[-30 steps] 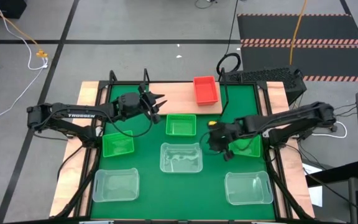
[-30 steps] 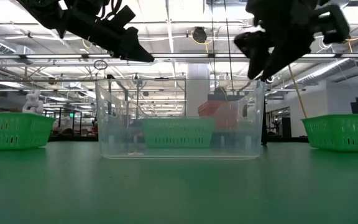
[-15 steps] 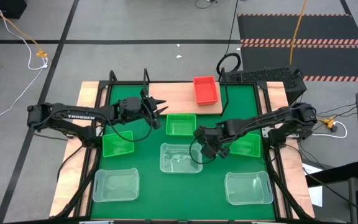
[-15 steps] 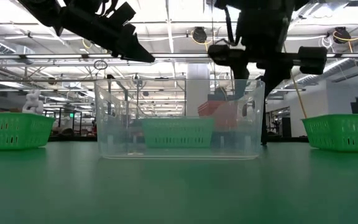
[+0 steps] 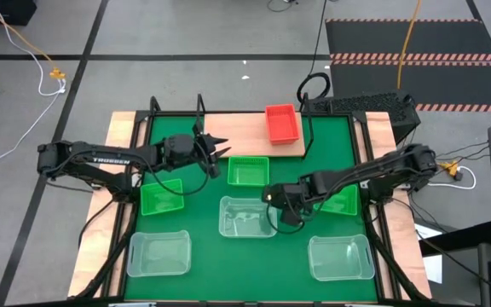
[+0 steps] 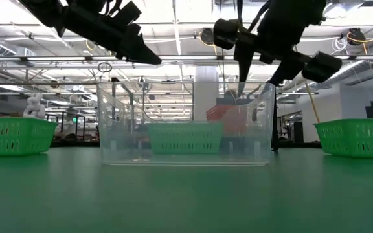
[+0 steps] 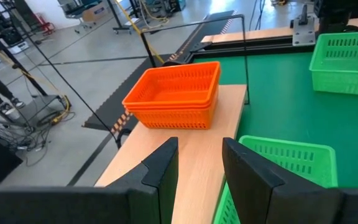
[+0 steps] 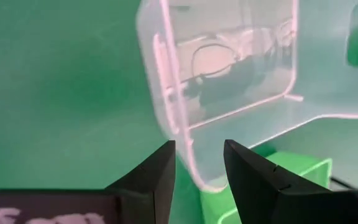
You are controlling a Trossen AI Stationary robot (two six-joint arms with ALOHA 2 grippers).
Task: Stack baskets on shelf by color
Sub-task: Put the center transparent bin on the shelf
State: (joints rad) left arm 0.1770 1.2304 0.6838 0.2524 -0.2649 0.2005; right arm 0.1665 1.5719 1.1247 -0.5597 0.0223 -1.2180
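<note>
While the right gripper's fingers [image 8: 166, 171] spread, the clear basket's [image 8: 229, 87] wall lies between.

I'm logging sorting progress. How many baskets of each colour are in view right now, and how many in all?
Green baskets: 3
Clear baskets: 3
Red baskets: 1 nested stack on the shelf, at least 2; exact number unclear
Total: at least 8
</note>
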